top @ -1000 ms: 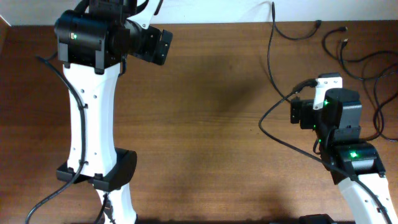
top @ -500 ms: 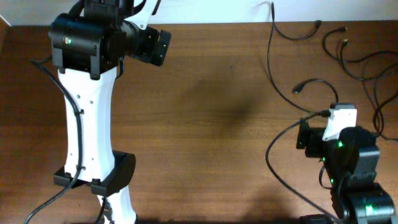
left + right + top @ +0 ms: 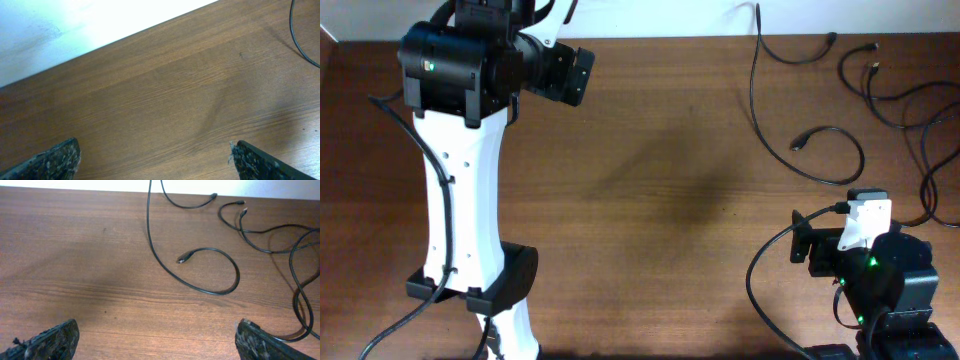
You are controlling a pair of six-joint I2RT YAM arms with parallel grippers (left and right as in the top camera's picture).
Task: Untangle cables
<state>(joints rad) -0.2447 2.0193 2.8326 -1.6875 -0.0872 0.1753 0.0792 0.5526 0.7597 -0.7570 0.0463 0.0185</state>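
1. Cables (image 3: 260, 230) lie loose on the table (image 3: 670, 200), spread over its far right part, from about 1 to 3 o'clock in the overhead view. None is in either gripper.
2. The long cable (image 3: 752, 80) starts at the far edge near 1 o'clock and runs toward the near side. It curls into an open loop and ends in a metal-tipped plug (image 3: 798, 143) that sits in the mouth of the loop.
3. Its other end (image 3: 185, 206) lies close by at the far edge, the plug pointing toward 2 o'clock.
4. Several more strands overlap at the right edge, around 3 o'clock. How they cross cannot be made out.
5. The left gripper (image 3: 152, 162) is released, its fingers (image 3: 50, 162) wide apart over bare wood near the far edge at 11 o'clock. In its wrist view only one strand (image 3: 296, 37) shows, at the 2 o'clock corner.
6. The right gripper (image 3: 157, 342) is also released and grasps nothing. It sits near the table's near right corner at 4 o'clock. The loop lies at 12 o'clock from it, apart from its fingers.
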